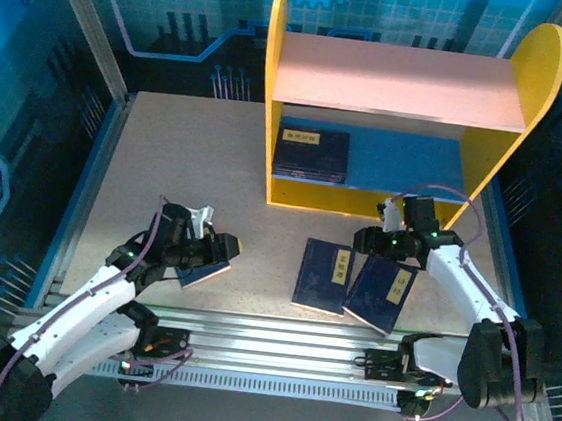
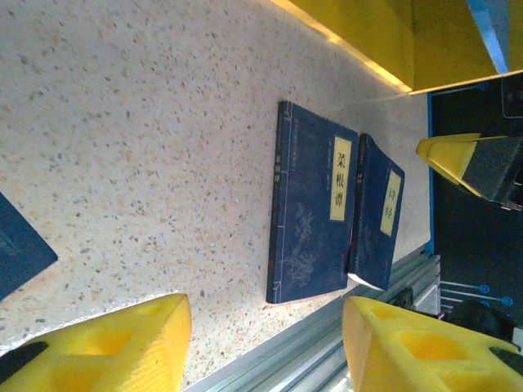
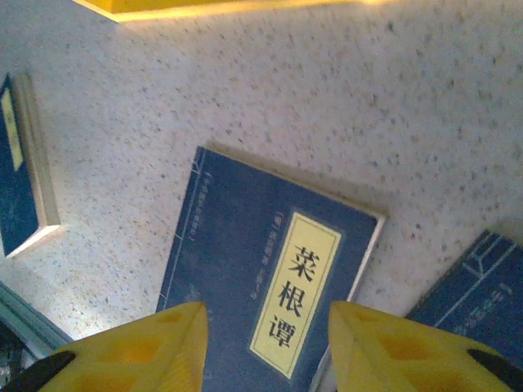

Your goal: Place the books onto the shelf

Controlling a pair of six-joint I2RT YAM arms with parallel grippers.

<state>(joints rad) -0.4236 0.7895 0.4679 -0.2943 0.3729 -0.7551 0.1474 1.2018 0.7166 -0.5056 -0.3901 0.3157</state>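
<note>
- Top external view: the shelf stands at the far side of the tabletop, right of centre, with its open side facing me.
- The shelved book lies flat on the blue lower board. It sits at the left end, just beside the left yellow side panel, with its label up.
- The middle book and the right book lie on the tabletop near of the shelf. They touch only at their near corners, and the right book is turned at a slight angle.
- My right gripper hangs between the shelf and these two books, above their far edges.
- In the right wrist view, my right gripper is moderately wide, its yellow fingers holding nothing. The middle book shows below the gap with its label readable. The fingers do not touch its cover.
- My left gripper is over the near left part of the tabletop, above the left book, which lies there well apart from the other two.
- In the left wrist view, my left gripper is moderately wide and holds nothing. Between its fingers I see speckled tabletop and the near rail.
- A corner of the left book shows at the left edge of that view, outside the fingers.
</note>
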